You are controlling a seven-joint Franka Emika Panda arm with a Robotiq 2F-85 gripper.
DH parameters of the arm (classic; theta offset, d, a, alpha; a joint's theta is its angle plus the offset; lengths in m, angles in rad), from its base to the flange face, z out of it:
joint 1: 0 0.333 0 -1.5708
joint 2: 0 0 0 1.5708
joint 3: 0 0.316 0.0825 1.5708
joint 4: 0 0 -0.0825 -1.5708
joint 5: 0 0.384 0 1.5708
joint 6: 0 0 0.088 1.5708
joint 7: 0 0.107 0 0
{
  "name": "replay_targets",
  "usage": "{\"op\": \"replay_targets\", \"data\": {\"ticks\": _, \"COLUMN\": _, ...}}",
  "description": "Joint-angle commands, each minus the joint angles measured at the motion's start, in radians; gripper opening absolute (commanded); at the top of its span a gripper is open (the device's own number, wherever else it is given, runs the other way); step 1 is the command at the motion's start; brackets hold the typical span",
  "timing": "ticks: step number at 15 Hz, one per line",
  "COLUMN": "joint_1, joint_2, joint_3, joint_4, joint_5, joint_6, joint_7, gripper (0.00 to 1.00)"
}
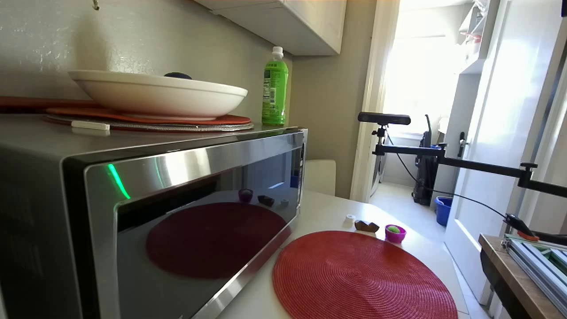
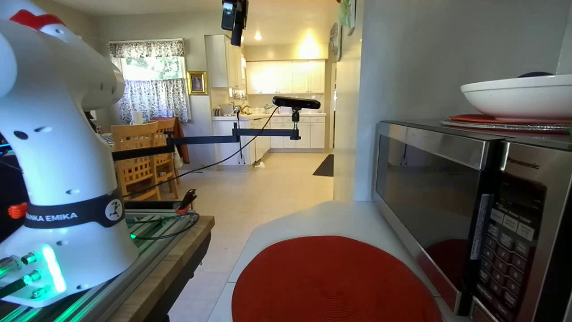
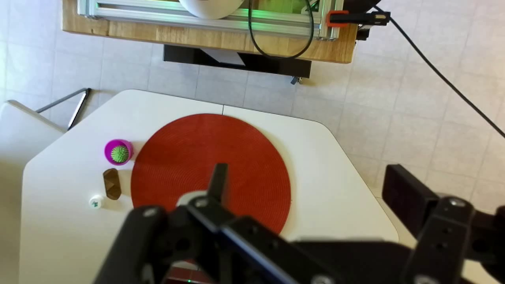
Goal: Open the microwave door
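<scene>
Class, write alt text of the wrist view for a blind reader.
An open black pincer in front of a white table seen from above. A round red mat lies there; left of it are a magenta cup holding a spiky green ball, a brown block and a white object.

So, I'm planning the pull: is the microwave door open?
Shut: in an exterior view, the microwave door sits flush beside the control panel.

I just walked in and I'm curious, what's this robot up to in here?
A robot arm is here to open the microwave door, which is shut in both exterior views. In the wrist view the gripper is open, holding nothing and clear of the door. A red placemat lies on the table.
</scene>
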Motion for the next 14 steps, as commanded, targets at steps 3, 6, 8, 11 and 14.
{"op": "replay_targets", "data": {"ticks": 3, "joint_1": 0.006, "joint_2": 0.039, "joint_3": -0.020, "joint_4": -0.024, "joint_5": 0.025, "joint_6": 0.071, "joint_7": -0.060, "gripper": 1.00}}
{"op": "replay_targets", "data": {"ticks": 6, "joint_1": 0.008, "joint_2": 0.089, "joint_3": -0.044, "joint_4": -0.076, "joint_5": 0.024, "joint_6": 0.273, "joint_7": -0.123, "gripper": 1.00}}
{"op": "replay_targets", "data": {"ticks": 8, "joint_1": 0.004, "joint_2": 0.137, "joint_3": -0.069, "joint_4": -0.098, "joint_5": 0.023, "joint_6": 0.389, "joint_7": -0.151, "gripper": 1.00}}
{"op": "replay_targets", "data": {"ticks": 11, "joint_1": -0.016, "joint_2": 0.197, "joint_3": -0.114, "joint_4": -0.123, "joint_5": 0.029, "joint_6": 0.568, "joint_7": -0.161, "gripper": 1.00}}
{"op": "replay_targets", "data": {"ticks": 14, "joint_1": -0.051, "joint_2": 0.248, "joint_3": -0.156, "joint_4": -0.149, "joint_5": 0.021, "joint_6": 0.747, "joint_7": -0.139, "gripper": 1.00}}
